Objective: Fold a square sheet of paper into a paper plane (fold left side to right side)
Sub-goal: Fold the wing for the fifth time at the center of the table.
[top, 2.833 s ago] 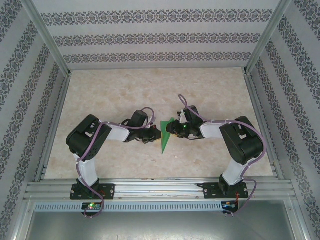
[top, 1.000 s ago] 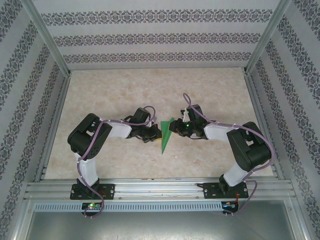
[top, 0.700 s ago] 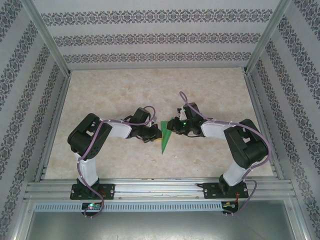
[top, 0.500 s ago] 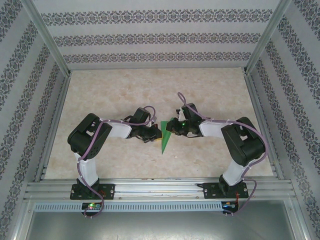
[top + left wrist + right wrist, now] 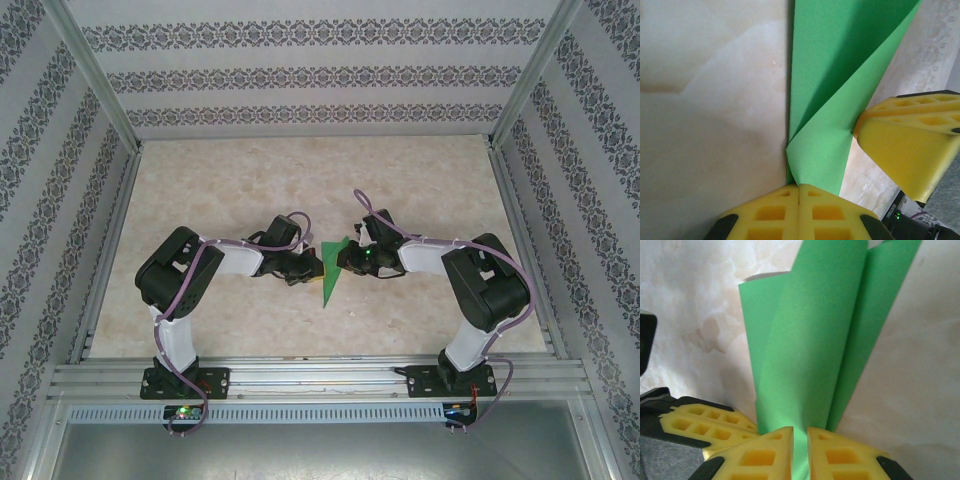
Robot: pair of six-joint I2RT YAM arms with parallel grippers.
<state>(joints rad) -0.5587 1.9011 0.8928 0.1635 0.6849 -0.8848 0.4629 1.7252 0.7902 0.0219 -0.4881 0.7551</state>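
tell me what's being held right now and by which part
The left fingers are shut on the folded green paper at its left edge. The right fingers straddle its other side, nearly closed; whether they grip it cannot be told.

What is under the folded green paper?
Beneath the green paper the pale marbled table shows on both sides of it. The strip of table directly under the folds is covered by the paper, so it cannot be seen.
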